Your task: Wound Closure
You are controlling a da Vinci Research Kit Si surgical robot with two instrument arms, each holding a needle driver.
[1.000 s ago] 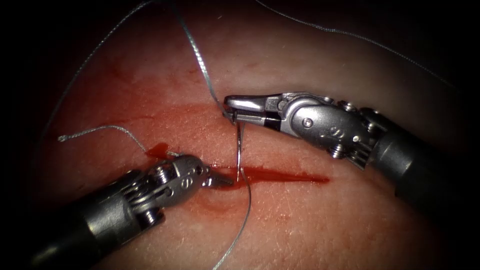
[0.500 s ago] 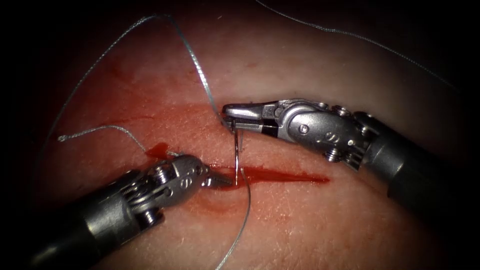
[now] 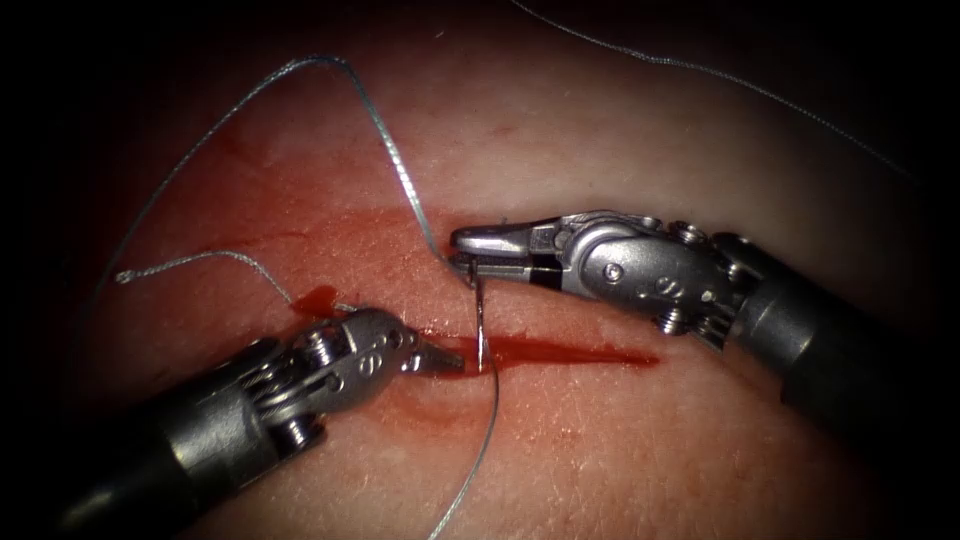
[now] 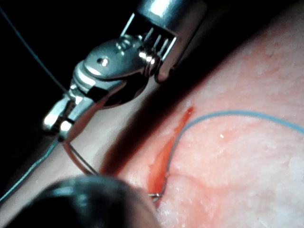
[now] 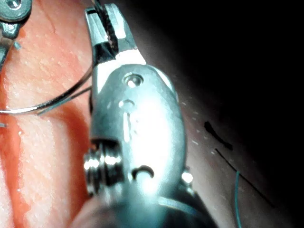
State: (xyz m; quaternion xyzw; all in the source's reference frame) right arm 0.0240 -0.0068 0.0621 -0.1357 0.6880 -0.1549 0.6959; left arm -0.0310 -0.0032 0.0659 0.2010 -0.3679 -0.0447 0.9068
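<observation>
My right tool (image 3: 460, 250) lies to the right above the cut (image 3: 570, 352), jaws shut on the curved needle (image 3: 480, 320) near its thread end. The needle drops from the jaws to the cut, and its point is hidden in the red fluid there. In the right wrist view the needle (image 5: 52, 102) arcs from my right tool (image 5: 103, 19) across the tissue. My left tool (image 3: 452, 362) comes in from the lower left, jaws shut, with its tip at the cut's left end beside the needle. I cannot tell if it pinches tissue. Thread (image 3: 395, 160) loops up from the needle's end.
A second strand (image 3: 488, 440) runs from the cut toward the bottom edge. A short thread tail (image 3: 200, 258) lies on the tissue (image 3: 620, 440) left of the cut. Another strand (image 3: 720, 75) crosses the far right. The left wrist view has my right tool (image 4: 59, 126) and thread (image 4: 237, 114) entering the cut.
My right tool has moved down toward the cut with the needle, so less of the needle shows above the cut. The thread loop has sunk lower. The left tool has stayed put.
</observation>
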